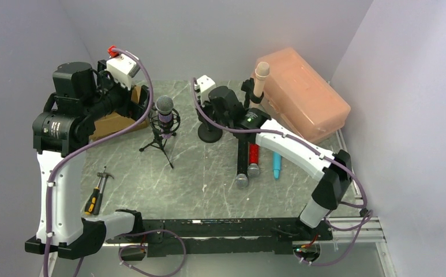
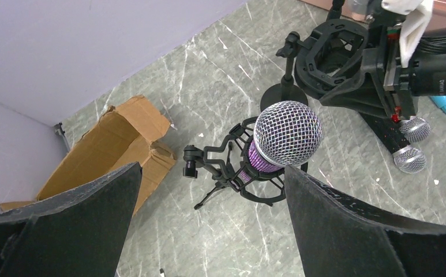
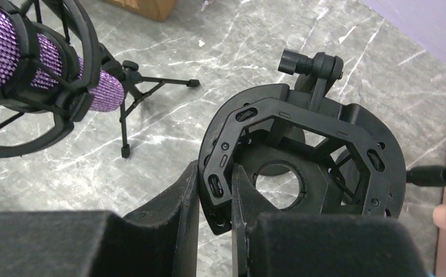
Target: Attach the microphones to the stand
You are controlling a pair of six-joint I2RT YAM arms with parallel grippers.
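The glittery purple microphone (image 1: pixel 164 109) with its silver mesh head sits in a shock mount on a small tripod stand (image 1: pixel 161 141). My left gripper (image 1: pixel 141 97) hangs open and empty above it (image 2: pixel 284 135). My right gripper (image 3: pixel 214 184) is shut on the rim of an empty black shock mount (image 3: pixel 301 156) on a round-base stand (image 1: pixel 210 135). The peach-beige microphone (image 1: pixel 261 78) stands upright in a holder behind. The red (image 1: pixel 254 154), black (image 1: pixel 242 167) and light blue (image 1: pixel 276 164) microphones lie on the table under the right arm.
A pink plastic case (image 1: pixel 304 92) sits at the back right. A torn cardboard box (image 1: pixel 113 121) lies at the back left under the left arm. A hammer (image 1: pixel 96 187) lies at the front left. Walls close in on both sides.
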